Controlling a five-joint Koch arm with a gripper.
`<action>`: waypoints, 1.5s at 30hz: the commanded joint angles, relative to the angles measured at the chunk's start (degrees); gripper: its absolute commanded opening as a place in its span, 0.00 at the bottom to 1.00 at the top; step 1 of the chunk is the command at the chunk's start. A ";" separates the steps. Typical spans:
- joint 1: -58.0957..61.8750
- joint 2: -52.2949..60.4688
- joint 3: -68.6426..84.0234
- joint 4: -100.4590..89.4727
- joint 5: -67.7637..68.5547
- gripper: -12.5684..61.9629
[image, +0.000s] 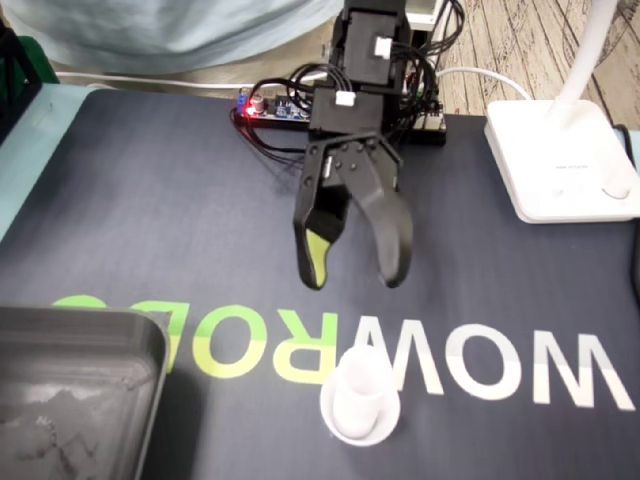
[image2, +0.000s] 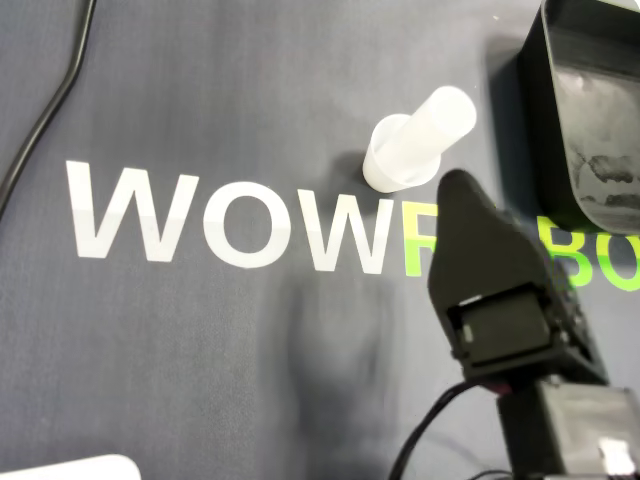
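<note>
Claw (image: 355, 278) is partly open and holding nothing. In the fixed view it hangs in the air just behind the lettering (image: 500, 370), tips pointing mostly forward. The cup (image: 360, 395) stands upright on the near edge of the lettering, right at the last white W.

My take on grabbing it well: line both fingers up either side of the narrow upper part, drop straight down, and don't clip the rim, because it looks light and tippy. Squeeze gently.

Count: one cup, one tray (image: 150, 335) at the green end of the lettering, and one lamp base (image: 560, 160) behind the white end.
</note>
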 joint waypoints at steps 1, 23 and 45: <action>0.18 1.32 -5.36 -5.89 -6.59 0.61; -4.13 -30.50 -13.45 -32.17 -30.15 0.62; -3.43 -49.04 -20.48 -41.04 -29.27 0.62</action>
